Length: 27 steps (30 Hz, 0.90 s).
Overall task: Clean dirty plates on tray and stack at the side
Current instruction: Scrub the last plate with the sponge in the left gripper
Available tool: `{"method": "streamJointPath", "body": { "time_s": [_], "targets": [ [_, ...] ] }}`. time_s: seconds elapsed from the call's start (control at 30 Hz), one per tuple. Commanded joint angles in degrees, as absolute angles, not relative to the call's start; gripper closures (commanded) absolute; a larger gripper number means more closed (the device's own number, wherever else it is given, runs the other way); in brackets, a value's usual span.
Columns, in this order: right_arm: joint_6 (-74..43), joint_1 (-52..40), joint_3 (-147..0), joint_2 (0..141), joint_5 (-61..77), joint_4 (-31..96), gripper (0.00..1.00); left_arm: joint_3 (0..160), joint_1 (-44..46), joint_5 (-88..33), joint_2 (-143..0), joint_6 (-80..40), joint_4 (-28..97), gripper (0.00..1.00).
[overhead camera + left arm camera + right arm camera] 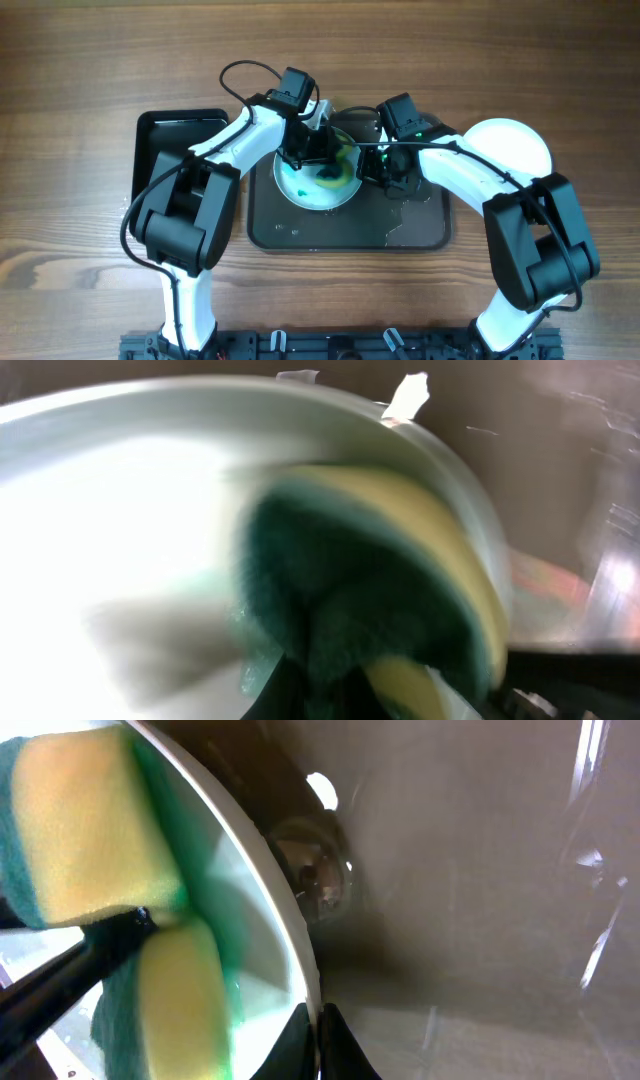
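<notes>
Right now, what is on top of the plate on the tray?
A yellow-green sponge, gripped by the left tool, pressed on teal smears. The plate surface beneath it is hidden.

Overhead cam: straight down on brown wooden surface [80, 60], far off. Left wrist cam: v. close, blurred, facing the yellow-and-green sponge [350, 590] on the round white plate [120, 520]. Right wrist cam: equally close, same sponge & plate rim from opp. side.
</notes>
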<state>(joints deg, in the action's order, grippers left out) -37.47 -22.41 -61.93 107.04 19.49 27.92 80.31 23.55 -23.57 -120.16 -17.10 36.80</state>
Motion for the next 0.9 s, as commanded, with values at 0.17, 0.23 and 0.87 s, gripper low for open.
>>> {"method": "streamJointPath", "body": {
  "time_s": [0.17,0.23,0.87],
  "targets": [
    [-37.45,-22.28,-62.13,107.81,18.5,28.1,0.96,81.03,23.11,19.16,-120.64,-30.89,55.02,0.96],
    [-37.39,-22.28,-62.13,107.81,18.5,28.12,0.96,81.03,23.7,14.2,-120.64,-26.55,56.03,0.96],
    [-37.23,-22.15,-62.13,107.81,18.76,27.66,0.96,81.03,26.35,-3.86,-120.64,-17.91,33.34,0.96]
  ]
}}
